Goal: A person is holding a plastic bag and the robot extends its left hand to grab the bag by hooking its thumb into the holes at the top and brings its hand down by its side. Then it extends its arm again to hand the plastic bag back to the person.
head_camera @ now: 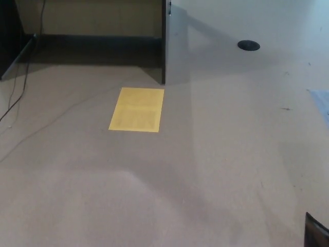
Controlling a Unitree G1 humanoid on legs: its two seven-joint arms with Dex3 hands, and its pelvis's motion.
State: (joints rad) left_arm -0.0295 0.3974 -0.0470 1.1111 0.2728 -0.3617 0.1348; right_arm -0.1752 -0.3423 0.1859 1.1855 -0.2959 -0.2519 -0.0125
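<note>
Neither a plastic bag nor a person shows in the head view. Neither of my hands shows either. The camera looks down on a beige floor (154, 195). A pale bluish patch (322, 105) is cut off by the right edge, and I cannot tell what it is.
A yellow rectangle (137, 109) lies flat on the floor left of centre. Behind it stands a grey partition (176, 43) beside a dark recess. A thin cable (20, 92) trails along the left. A black round floor plate (249, 45) sits far right. A dark shape (316, 232) fills the lower right corner.
</note>
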